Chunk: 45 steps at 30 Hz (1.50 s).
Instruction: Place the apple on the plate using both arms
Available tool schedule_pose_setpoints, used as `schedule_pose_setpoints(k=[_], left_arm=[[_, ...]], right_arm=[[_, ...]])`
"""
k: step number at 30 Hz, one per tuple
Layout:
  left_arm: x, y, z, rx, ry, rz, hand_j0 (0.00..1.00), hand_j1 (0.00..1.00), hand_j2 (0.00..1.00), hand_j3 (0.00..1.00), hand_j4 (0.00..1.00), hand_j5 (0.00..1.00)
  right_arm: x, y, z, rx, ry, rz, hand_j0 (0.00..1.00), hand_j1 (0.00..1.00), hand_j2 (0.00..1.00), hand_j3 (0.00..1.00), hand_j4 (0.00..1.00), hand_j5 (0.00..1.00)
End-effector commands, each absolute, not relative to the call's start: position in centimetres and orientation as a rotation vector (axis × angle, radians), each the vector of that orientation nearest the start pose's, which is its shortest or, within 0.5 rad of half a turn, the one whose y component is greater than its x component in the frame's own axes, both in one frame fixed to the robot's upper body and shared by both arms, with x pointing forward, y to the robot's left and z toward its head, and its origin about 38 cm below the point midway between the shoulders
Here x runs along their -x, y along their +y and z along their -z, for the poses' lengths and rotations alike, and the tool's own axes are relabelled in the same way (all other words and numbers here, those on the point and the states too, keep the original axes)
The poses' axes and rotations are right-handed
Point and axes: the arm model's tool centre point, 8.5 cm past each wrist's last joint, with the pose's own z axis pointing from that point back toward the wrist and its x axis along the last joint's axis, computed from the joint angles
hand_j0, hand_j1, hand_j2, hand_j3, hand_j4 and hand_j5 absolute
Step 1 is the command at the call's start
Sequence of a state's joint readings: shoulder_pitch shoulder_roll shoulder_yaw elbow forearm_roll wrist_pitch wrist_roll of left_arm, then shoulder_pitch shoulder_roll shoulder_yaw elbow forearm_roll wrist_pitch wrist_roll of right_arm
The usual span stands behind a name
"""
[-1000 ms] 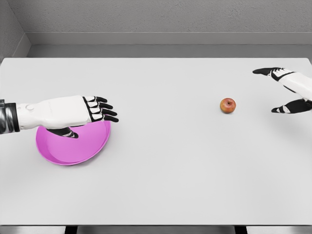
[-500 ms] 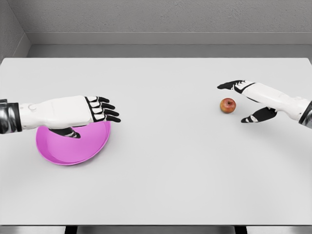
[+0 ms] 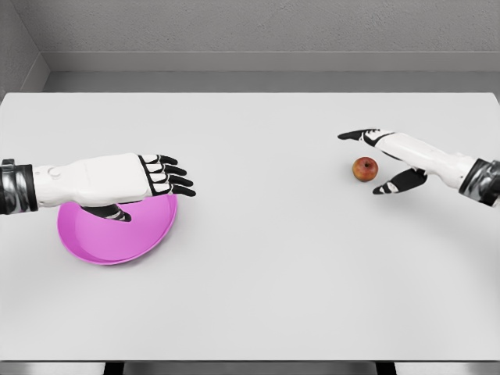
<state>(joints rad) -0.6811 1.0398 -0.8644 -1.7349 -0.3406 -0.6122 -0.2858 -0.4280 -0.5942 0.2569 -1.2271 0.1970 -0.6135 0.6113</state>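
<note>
A: Where was the apple [image 3: 365,169] at that moment?

B: It lay on the white surface [image 3: 266,273], far to the right, well apart from the pink plate [image 3: 117,234] on the left. Nothing held it.

A: And the right robot hand [image 3: 380,160]?

B: It was spread wide, with the fingers above the apple on the far side and the thumb on the near side, just beside the fruit. It grasped nothing. I judge it was opened like this so that the apple could pass between the fingers and thumb before they close.

A: Why was the left robot hand [image 3: 160,177] over the plate?

B: It hovered above the far edge of the plate, fingers stretched out and relaxed, thumb under the palm, holding nothing. Probably it waited there to steady the plate or to receive the apple, because the task asks for both arms.

A: What had changed compared with a second before?

B: The right arm had come in from the right edge toward the apple. The left robot hand, plate and apple had almost not moved.
</note>
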Motion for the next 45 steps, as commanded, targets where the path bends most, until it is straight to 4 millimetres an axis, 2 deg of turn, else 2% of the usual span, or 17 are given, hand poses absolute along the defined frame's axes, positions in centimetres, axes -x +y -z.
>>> schedule_pose_setpoints(k=[1,9,14,39,45], left_arm=[[-37.0,27.3,-23.1,0.352,2.024,-2.849,1.00,1.00,1.00,1.00,1.00,1.00],[-37.0,27.3,-23.1,0.350,2.023,-2.851,1.00,1.00,1.00,1.00,1.00,1.00],[-37.0,27.3,-23.1,0.350,2.023,-2.851,1.00,1.00,1.00,1.00,1.00,1.00],[-36.9,27.2,-23.1,0.348,2.023,-2.849,1.00,1.00,1.00,1.00,1.00,1.00],[-36.9,27.2,-23.1,0.346,2.022,-2.850,1.00,1.00,1.00,1.00,1.00,1.00]], right_arm=[[-43.9,-33.9,-14.9,0.157,-1.566,-1.501,1.00,1.00,1.00,1.00,1.00,1.00],[-44.3,-33.9,-13.8,0.140,-1.532,-1.493,1.00,1.00,1.00,1.00,1.00,1.00],[-44.5,-33.6,-13.9,0.137,-1.536,-1.499,1.00,1.00,1.00,1.00,1.00,1.00],[-45.1,-34.6,-12.9,0.146,-1.492,-1.467,1.00,1.00,1.00,1.00,1.00,1.00],[-45.3,-34.6,-12.8,0.151,-1.484,-1.469,0.94,0.94,0.94,0.94,0.94,0.94]])
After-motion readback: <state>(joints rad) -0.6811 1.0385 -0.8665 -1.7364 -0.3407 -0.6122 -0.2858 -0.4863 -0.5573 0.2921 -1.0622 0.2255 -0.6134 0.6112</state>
